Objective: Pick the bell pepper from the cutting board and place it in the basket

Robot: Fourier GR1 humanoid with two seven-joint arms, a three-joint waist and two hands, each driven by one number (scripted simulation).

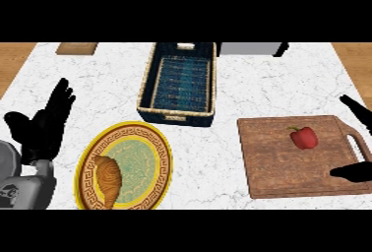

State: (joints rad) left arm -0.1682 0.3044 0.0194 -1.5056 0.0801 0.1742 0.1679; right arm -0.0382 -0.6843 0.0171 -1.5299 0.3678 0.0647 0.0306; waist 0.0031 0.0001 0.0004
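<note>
Bell pepper point(303, 137) on cutting board point(291, 162), upper right part, untouched.

Board lies at right of white marble desk point(240, 93); wood floor shows at both upper corners. Right hand point(354, 171) at board's right edge, fingers spread, open, holding nothing. Basket point(178, 114) stands up-centre, well apart from board. Yellow plate point(156, 142) with a croissant point(108, 181) lower left. Left hand point(45, 123) open, resting at left edge.

Red bell pepper point(303, 137), green stem, lying on brown cutting board point(291, 170), right; dark woven basket point(176, 115), upper centre.
</note>
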